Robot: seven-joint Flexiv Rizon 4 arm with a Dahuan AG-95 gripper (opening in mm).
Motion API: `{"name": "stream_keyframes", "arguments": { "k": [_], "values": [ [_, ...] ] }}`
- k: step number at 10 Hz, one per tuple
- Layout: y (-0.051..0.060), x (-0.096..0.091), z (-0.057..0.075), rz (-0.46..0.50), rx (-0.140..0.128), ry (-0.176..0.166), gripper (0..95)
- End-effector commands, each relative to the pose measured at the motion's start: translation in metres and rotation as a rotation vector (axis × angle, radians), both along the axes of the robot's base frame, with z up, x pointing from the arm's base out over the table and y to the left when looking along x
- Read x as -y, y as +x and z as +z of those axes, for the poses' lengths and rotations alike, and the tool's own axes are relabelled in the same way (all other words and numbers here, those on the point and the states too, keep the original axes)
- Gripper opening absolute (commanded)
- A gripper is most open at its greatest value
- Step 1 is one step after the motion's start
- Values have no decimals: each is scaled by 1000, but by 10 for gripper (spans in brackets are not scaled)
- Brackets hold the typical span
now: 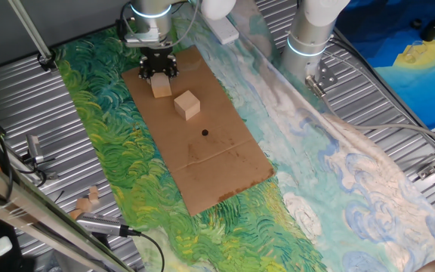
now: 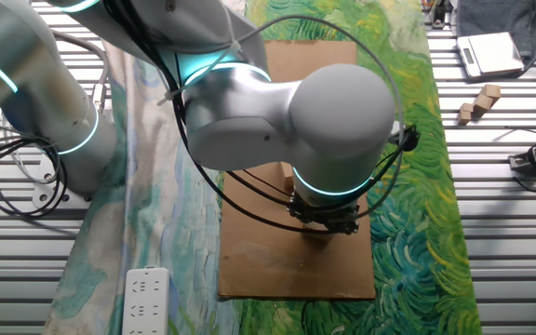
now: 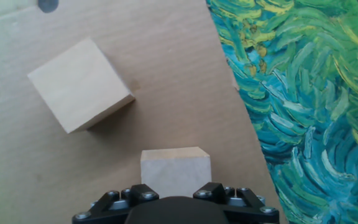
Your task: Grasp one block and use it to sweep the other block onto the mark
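A brown cardboard sheet (image 1: pixel 217 162) lies on the painted cloth. My gripper (image 1: pixel 159 75) stands at the sheet's far end, shut on a pale wooden block (image 1: pixel 161 88), which sits low between the jaws in the hand view (image 3: pixel 175 169). The other wooden block (image 1: pixel 188 105) stands just in front of it, rotated, a small gap apart; it also shows in the hand view (image 3: pixel 79 84). The mark (image 1: pixel 205 133), a small black dot, lies in front of that block, and shows at the top left edge of the hand view (image 3: pixel 46 5). In the other fixed view the arm hides the mark and most of both blocks.
The green and blue painted cloth (image 1: pixel 119 151) surrounds the cardboard. Spare wooden pieces (image 1: pixel 87 202) lie off the cloth on the metal table. A white power strip (image 2: pixel 147 298) and the arm's base (image 1: pixel 308 38) stand on the other side.
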State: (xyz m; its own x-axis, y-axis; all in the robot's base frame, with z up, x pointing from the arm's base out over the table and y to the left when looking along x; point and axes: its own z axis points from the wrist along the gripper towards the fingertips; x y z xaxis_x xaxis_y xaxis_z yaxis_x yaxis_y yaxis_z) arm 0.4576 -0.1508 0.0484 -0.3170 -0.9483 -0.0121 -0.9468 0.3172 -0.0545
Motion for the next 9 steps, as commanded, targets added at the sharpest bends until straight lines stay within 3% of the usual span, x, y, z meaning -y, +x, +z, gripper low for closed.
{"name": "stream_keyframes", "arguments": {
  "k": [1,5,9],
  "values": [
    [0,0,0,21,5,6,0],
    [0,0,0,89,4,4,0],
    [0,0,0,117,10,32,0]
  ]
}}
